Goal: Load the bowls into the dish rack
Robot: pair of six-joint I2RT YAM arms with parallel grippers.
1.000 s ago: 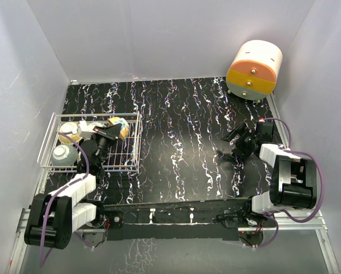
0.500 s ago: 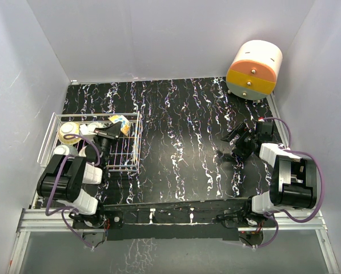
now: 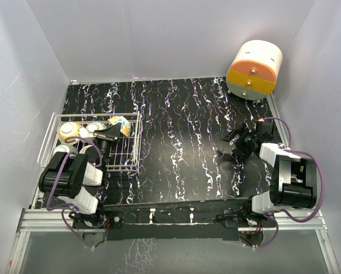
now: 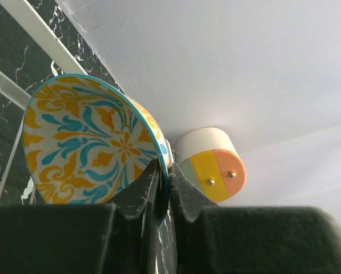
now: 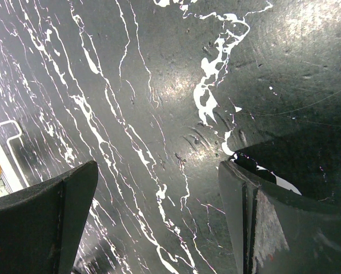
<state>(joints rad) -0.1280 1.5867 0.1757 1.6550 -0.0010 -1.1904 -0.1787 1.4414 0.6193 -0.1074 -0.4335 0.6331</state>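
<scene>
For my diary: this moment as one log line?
left end effector: shut on teal-rimmed bowl | at dish rack | right end effector: open

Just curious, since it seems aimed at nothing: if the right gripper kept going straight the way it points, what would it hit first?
Most likely the black marbled tabletop. The open right gripper tilts down toward bare surface, and its wrist view shows nothing lying in that line. Depth is hard to judge.

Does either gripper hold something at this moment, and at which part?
The left gripper pinches the cream-yellow bowl at its teal rim, one finger inside, one outside. The right gripper is open and holds nothing.
</scene>
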